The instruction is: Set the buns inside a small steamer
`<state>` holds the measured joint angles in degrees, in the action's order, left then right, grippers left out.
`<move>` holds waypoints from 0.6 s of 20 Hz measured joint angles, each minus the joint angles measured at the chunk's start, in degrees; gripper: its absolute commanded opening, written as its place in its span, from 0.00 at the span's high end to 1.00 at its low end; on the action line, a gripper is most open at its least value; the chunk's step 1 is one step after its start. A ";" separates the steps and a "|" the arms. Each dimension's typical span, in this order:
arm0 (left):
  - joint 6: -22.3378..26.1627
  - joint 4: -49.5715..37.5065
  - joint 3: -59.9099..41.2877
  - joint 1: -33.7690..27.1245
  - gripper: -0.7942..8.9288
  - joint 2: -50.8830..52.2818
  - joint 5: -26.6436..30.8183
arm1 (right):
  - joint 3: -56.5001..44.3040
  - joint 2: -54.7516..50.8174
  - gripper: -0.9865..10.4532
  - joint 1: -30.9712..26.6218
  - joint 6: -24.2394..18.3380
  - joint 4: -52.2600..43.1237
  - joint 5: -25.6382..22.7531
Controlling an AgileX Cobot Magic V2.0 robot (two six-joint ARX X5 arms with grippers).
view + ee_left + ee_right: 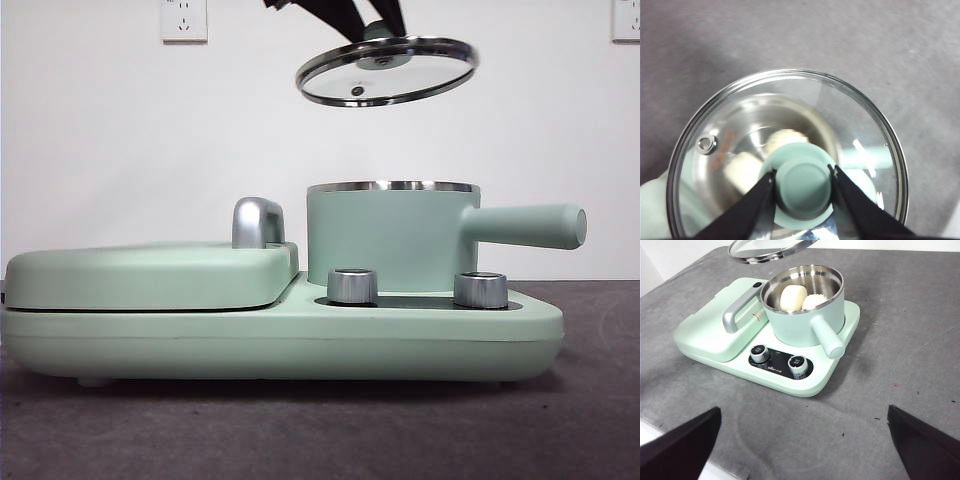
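Both buns [801, 297] are already in the steamer [805, 315], so it looks like we're at the closing-up step. Left gripper [803, 182] is clamped on the lid [387, 72] knob, steamer directly under it; right gripper [800, 450] waits wide open. Next it needs a straight drop to seat the lid level on the rim.

Both buns [802, 298] lie in the steamer [805, 320], lid [386, 72] above it.
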<state>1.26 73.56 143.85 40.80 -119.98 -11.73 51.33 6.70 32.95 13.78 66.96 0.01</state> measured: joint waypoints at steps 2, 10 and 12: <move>0.00 0.04 0.00 0.79 0.90 0.00 0.00 | -0.02 0.00 0.45 0.00 0.00 -0.09 0.11; 0.00 1.22 -1.53 0.85 0.90 -0.66 4.79 | -0.02 0.00 0.45 0.00 0.00 -0.26 0.15; 0.00 1.14 -1.53 0.92 0.90 -1.79 4.76 | -0.02 0.00 0.45 0.00 0.00 -0.28 0.13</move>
<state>1.26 74.70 142.32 41.71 -121.78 -6.96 51.31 6.70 32.95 13.78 66.67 0.14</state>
